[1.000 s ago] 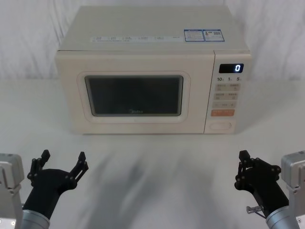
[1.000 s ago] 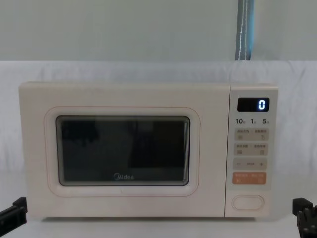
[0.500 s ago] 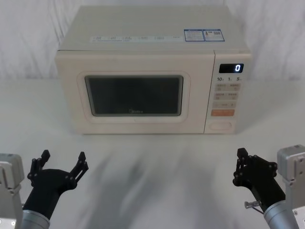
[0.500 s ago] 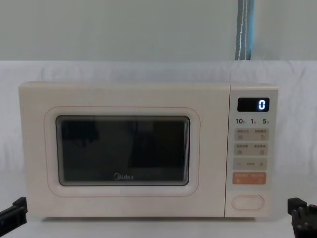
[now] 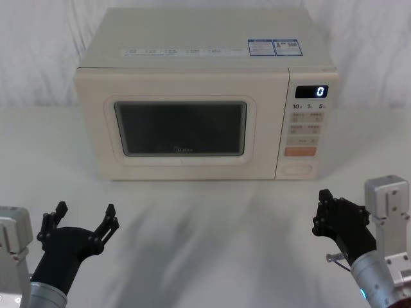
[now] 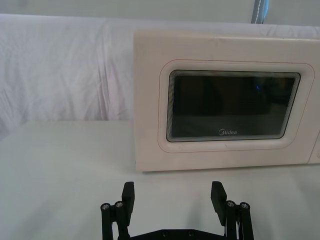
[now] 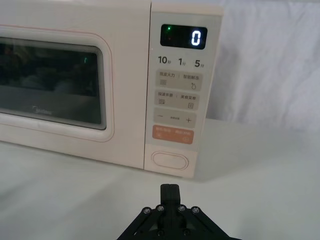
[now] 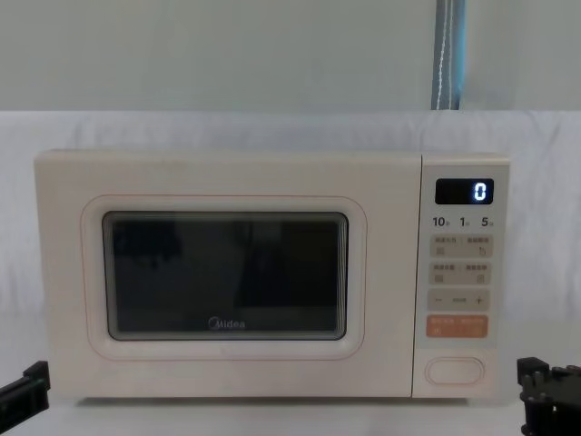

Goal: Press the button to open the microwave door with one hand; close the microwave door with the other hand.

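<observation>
Jaws of right gripper (image 7: 170, 191) closed, empty, forming one blunt tip, button (image 7: 170, 160) straight ahead; left gripper (image 6: 173, 196) spread, empty, facing shut microwave door (image 6: 232, 107).

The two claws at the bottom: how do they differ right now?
The left claw has its fingers spread wide apart, while the right claw has its fingers pressed together. The left one sits before the microwave door; the right one faces the wide cream button. Both are black and hover low, touching nothing.

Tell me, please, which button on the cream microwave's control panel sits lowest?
The wide cream pill-shaped button, unmarked, directly below the orange rectangular button; every other control sits higher.
</observation>
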